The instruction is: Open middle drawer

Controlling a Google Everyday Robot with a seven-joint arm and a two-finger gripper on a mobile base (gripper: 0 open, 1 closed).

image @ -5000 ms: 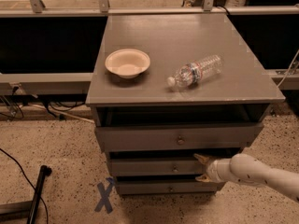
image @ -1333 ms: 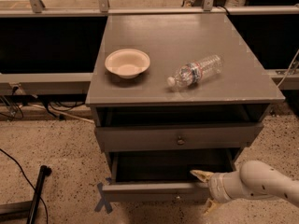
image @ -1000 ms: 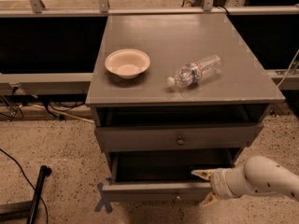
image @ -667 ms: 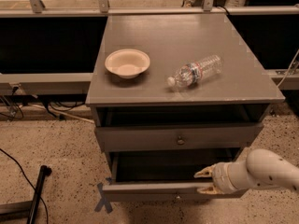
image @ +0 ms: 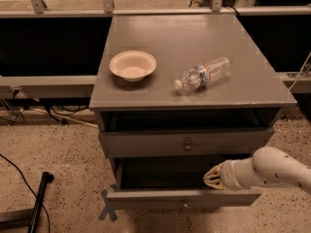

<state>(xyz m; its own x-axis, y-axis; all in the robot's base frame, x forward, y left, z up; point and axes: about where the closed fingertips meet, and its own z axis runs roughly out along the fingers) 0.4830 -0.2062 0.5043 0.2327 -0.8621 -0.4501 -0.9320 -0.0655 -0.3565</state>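
The middle drawer (image: 146, 198) is a grey drawer with a wide, low front. It stands pulled out from the grey cabinet, and its dark interior (image: 160, 174) shows. Its small round knob (image: 184, 206) is at the lower edge of the front. My gripper (image: 212, 177), on a white arm coming in from the right, sits over the right part of the open drawer. It is just above and behind the front panel and holds nothing that I can see. The top drawer (image: 146, 143) with its knob (image: 188, 145) is closed. The lowest drawer is hidden under the open one.
A cream bowl (image: 132, 64) and a plastic water bottle (image: 204, 74) lying on its side rest on the cabinet top (image: 194, 33). A blue X mark (image: 108, 205) is on the speckled floor at the drawer's left corner. A black pole (image: 40, 200) and cables lie at the left.
The middle drawer, closed five seconds ago, now stands pulled out. Over the last second my gripper has risen from the drawer's front edge to a little above it. The drawer itself has stayed put.
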